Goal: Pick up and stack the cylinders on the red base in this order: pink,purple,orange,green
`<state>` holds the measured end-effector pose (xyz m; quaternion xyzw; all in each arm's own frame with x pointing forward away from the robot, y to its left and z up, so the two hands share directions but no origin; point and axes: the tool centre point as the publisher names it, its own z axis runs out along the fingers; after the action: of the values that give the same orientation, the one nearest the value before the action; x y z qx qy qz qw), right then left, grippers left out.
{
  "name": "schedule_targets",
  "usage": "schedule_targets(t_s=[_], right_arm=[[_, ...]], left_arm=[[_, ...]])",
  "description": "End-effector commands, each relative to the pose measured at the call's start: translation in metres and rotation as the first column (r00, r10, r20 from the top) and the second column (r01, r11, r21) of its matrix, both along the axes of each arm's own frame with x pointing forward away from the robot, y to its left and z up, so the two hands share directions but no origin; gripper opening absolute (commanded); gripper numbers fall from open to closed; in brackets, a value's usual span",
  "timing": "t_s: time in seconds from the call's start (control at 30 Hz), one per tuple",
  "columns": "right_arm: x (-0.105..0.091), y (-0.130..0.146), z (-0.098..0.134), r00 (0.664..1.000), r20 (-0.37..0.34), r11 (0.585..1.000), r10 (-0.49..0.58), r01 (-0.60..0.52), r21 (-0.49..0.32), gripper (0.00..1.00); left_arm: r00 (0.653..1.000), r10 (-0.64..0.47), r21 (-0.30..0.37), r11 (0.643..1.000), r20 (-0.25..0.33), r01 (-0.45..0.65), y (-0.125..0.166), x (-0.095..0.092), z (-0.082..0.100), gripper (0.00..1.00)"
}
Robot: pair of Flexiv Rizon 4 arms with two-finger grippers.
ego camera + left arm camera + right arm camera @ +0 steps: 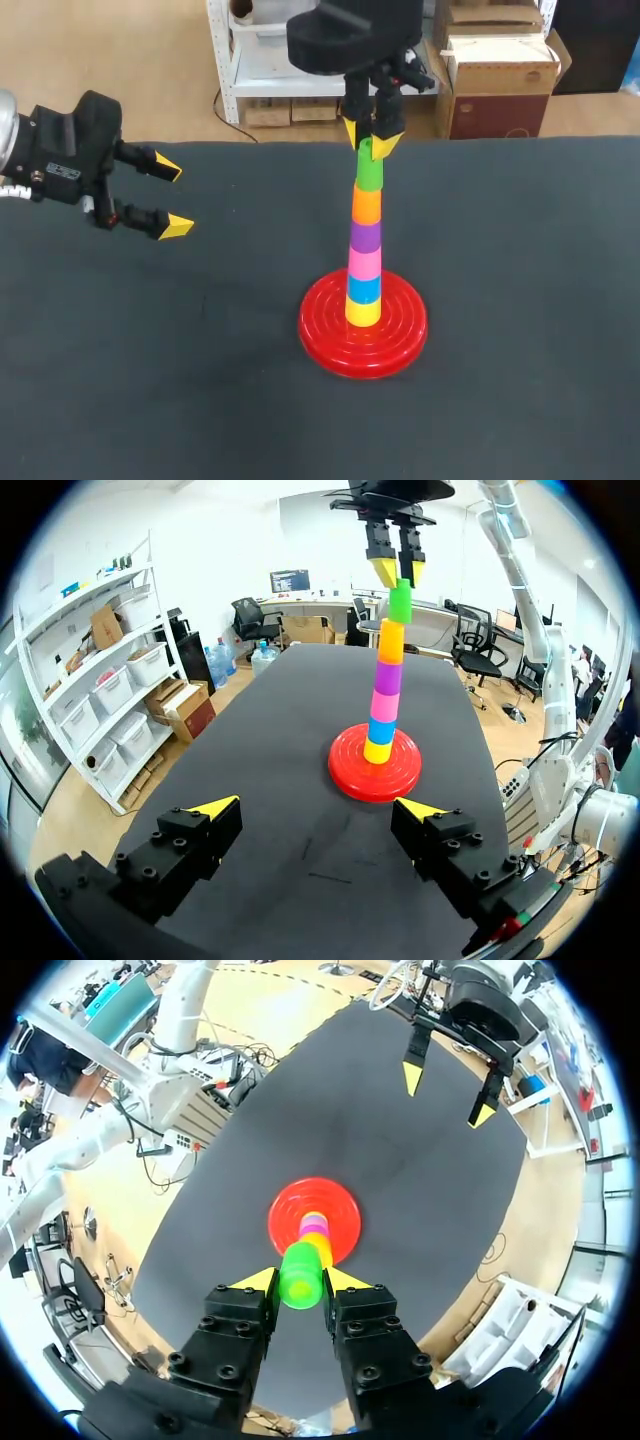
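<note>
On the red base (pixel 325 335) stands a tower: yellow, blue, pink (pixel 364 263), purple (pixel 365 236) and orange (pixel 367 204) cylinders, with the green cylinder (pixel 369 172) on top. My right gripper (pixel 370 140) hangs straight over the tower, its yellow tips pressed on both sides of the green cylinder's upper end. The right wrist view looks down on this green cylinder (pixel 300 1275) between the gripper's (pixel 300 1282) fingers, the red base (pixel 290 1210) below. My left gripper (pixel 170 197) is open and empty at the table's far left, well away from the tower (pixel 385 685).
The dark table top (pixel 150 380) surrounds the base on all sides, with nothing else lying on it. The left gripper (pixel 446 1095) shows across the table in the right wrist view.
</note>
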<state>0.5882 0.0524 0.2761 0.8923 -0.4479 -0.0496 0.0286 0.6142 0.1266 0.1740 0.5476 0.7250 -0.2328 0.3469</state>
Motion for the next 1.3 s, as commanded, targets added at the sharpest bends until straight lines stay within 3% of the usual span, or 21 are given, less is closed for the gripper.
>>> schedule_targets(t_s=[0.03, 0.43, 0.73, 1.3], right_arm=[[-0.001, 0.000, -0.008, 1.000, -0.001, 1.000, 0.002, -0.002, 0.003, 0.00], [-0.004, 0.001, -0.015, 1.000, -0.019, 1.000, 0.006, -0.006, -0.001, 0.00], [-0.006, -0.002, -0.016, 0.999, 0.006, 0.999, -0.032, 0.032, -0.016, 0.00], [0.008, -0.001, -0.008, 1.000, -0.017, 1.000, -0.015, 0.015, -0.011, 0.00]], left_arm=[[1.000, -0.001, -0.004, 1.000, 0.005, 0.001, 0.001, 0.000, -0.002, 1.00], [1.000, -0.001, -0.004, 1.000, 0.005, 0.001, 0.001, 0.000, -0.002, 1.00], [1.000, -0.001, -0.004, 1.000, 0.005, 0.001, 0.001, 0.000, -0.002, 1.00], [1.000, -0.001, -0.004, 1.000, 0.005, 0.001, 0.001, 0.000, -0.002, 1.00]])
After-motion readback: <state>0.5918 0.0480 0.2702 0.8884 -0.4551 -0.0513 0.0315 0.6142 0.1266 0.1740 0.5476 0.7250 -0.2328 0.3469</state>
